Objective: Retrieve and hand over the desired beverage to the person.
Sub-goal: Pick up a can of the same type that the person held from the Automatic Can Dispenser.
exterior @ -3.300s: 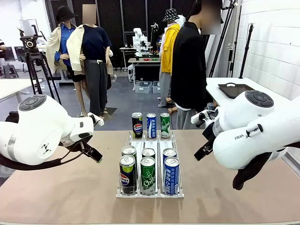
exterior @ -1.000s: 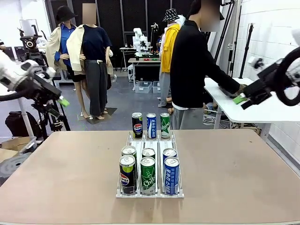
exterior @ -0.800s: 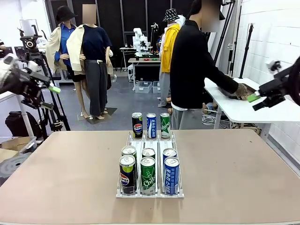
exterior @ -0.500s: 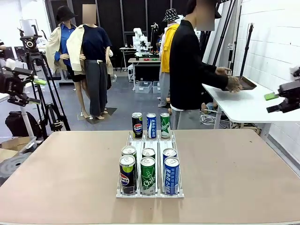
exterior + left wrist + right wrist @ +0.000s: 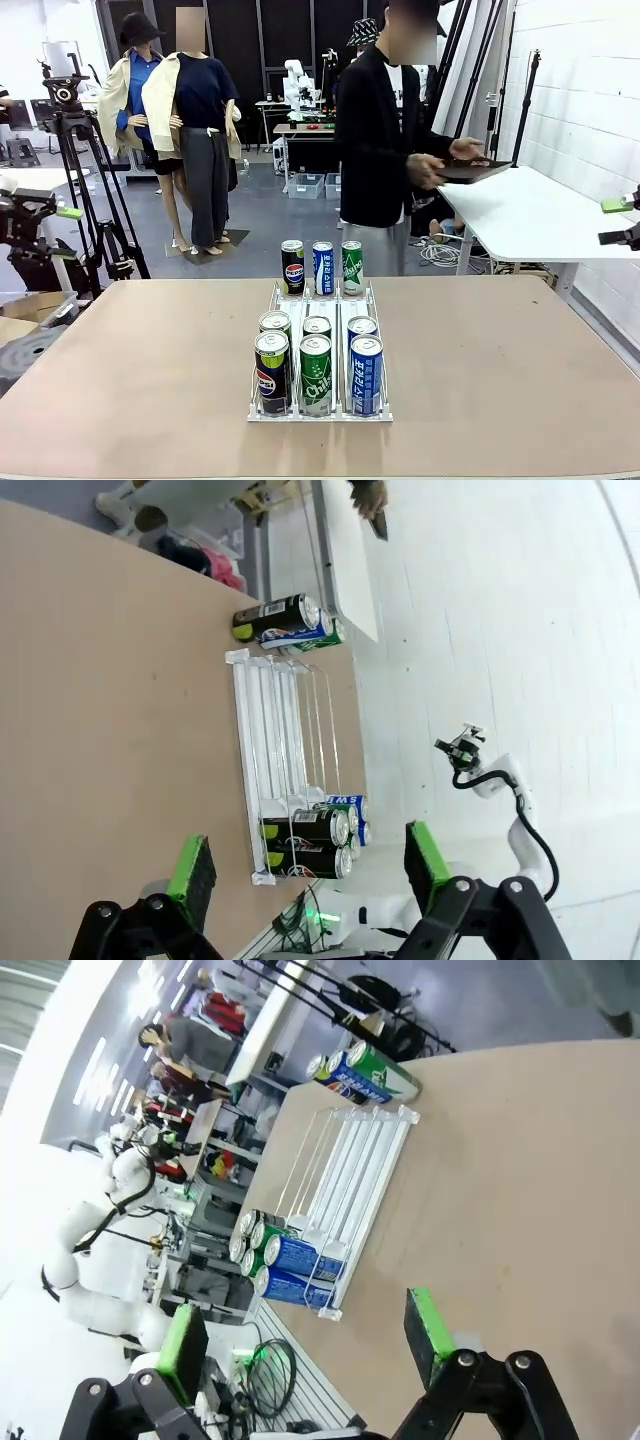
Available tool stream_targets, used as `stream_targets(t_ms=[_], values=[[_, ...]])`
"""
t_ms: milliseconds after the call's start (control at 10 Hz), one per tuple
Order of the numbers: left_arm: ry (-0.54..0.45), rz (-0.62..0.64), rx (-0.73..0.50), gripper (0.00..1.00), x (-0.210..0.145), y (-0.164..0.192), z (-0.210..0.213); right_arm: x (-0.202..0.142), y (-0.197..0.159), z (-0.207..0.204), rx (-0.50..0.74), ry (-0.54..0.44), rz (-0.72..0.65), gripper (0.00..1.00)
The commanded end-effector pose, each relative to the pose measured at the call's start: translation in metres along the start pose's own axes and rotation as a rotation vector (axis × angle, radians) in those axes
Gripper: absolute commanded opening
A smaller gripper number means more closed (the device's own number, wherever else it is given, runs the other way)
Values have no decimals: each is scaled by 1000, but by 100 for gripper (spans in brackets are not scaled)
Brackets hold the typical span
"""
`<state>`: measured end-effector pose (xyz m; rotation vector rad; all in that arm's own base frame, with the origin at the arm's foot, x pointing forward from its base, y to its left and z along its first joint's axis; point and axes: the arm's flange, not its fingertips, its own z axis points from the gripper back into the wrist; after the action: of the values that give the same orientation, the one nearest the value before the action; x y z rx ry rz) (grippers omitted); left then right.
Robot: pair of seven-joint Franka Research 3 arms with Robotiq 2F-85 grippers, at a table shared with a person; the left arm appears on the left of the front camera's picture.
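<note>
Person (image 5: 385, 150) in a black cardigan stands across the table (image 5: 500, 400), well beyond the left gripper (image 5: 308, 865) and the right gripper (image 5: 305, 1335) and between them in the front view. Both hands hold a dark tray (image 5: 470, 171) over a white side table (image 5: 520, 215). Drink cans lie ahead of both sets of fingers, on the table between the two grippers. Six cans (image 5: 316, 360) crowd the near end of a clear rack (image 5: 320, 300), and three more (image 5: 322, 267) stand upright at its far end. The left gripper hangs high off the table's left edge, its green pads spread wide with nothing between them. The right gripper hangs high off the right edge, near the side table, also spread wide and empty.
</note>
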<state>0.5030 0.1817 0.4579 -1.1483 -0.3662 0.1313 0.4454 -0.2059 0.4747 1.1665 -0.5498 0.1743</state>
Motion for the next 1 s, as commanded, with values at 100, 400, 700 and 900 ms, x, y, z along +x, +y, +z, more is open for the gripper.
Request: stream_targets(t_ms=[100, 400, 700, 900], values=[[-55, -2, -111, 100, -3, 2, 19, 1, -14, -3, 56, -10, -50, 100], [-51, -12, -151, 100, -2, -2, 17, 3, -21, -5, 79, 1, -60, 100], [-43, 13, -132, 100, -2, -1, 18, -6, -22, -8, 50, 16, -53, 100], [-43, 13, -132, 100, -2, -1, 18, -6, -22, -8, 50, 16, -53, 100]])
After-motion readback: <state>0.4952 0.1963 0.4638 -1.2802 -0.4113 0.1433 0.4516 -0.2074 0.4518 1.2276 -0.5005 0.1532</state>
